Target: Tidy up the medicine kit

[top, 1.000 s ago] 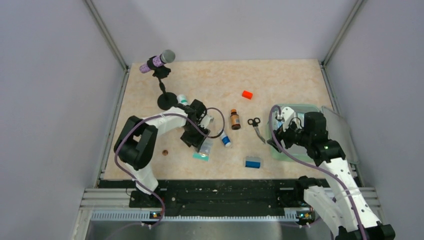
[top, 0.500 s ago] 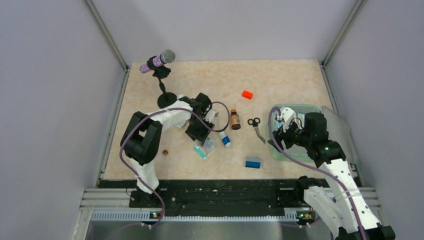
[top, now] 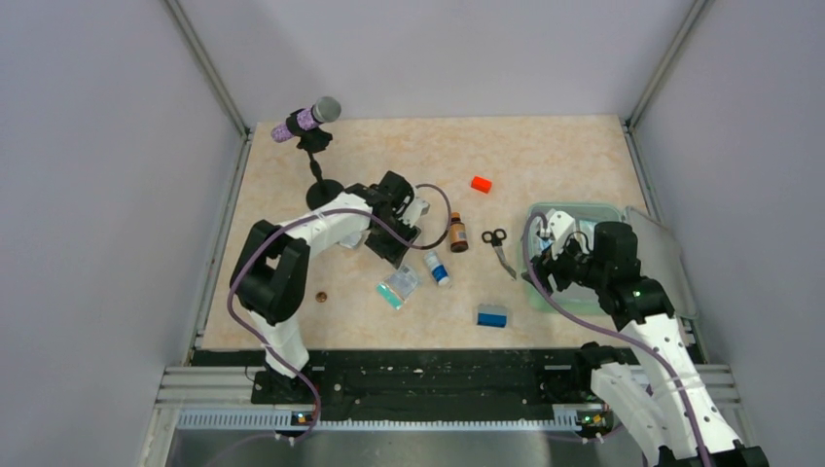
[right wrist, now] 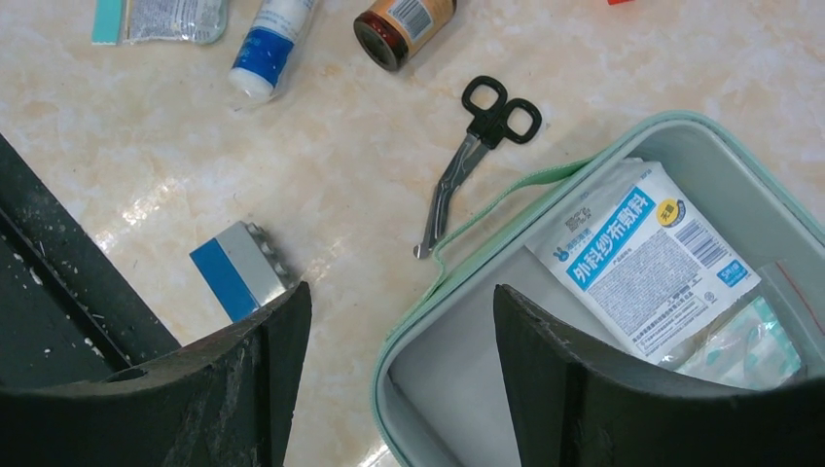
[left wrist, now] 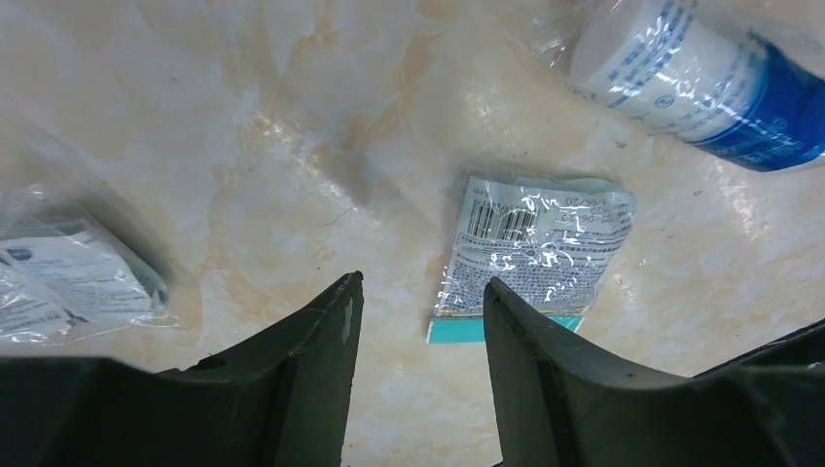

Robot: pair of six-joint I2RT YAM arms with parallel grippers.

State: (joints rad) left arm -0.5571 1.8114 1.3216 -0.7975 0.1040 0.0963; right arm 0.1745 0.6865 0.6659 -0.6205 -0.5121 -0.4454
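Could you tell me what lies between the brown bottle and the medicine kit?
Black-handled scissors lie between the brown bottle and the medicine kit; the top view shows it.

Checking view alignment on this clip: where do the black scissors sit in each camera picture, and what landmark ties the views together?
Top external: black scissors right of centre, just left of the open medicine kit.
Left wrist: not in it.
Right wrist: upper centre, handles up, tip near the kit's edge.
Shared landmark: the teal-edged packet, seen in all three views.
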